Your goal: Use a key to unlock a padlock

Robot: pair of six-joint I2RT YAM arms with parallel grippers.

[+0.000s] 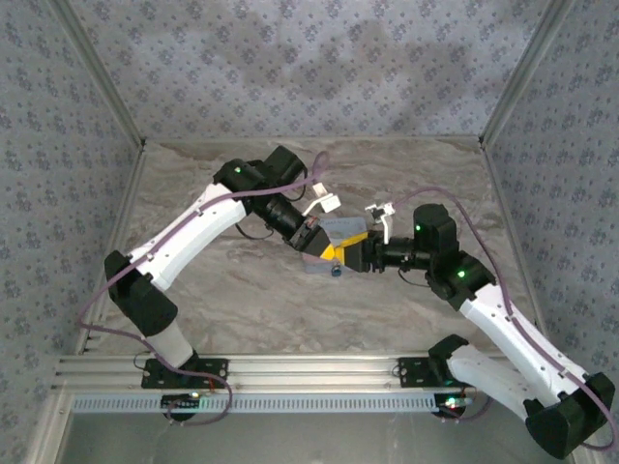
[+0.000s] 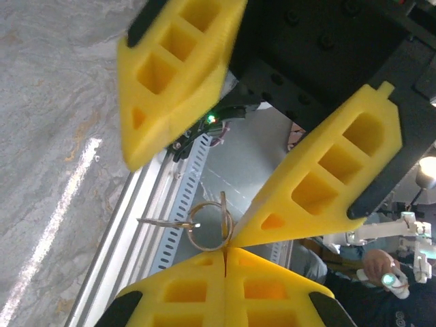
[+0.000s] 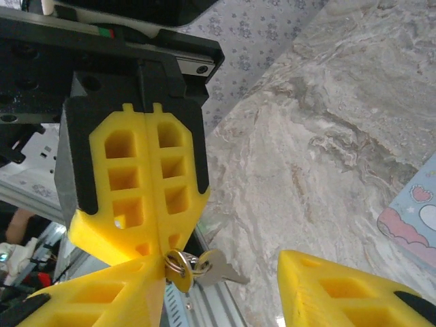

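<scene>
marble table [image 1: 242, 290] | pale blue tin [image 3: 417, 219] | patterned walls [image 1: 290, 58]

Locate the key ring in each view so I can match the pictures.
Top external: key ring, probably the dark speck below the left gripper, centre.
Left wrist: lower centre, above the shut fingers.
Right wrist: bottom centre, below the shut fingers.
Shared landmark: the left gripper, shut on the ring.
</scene>
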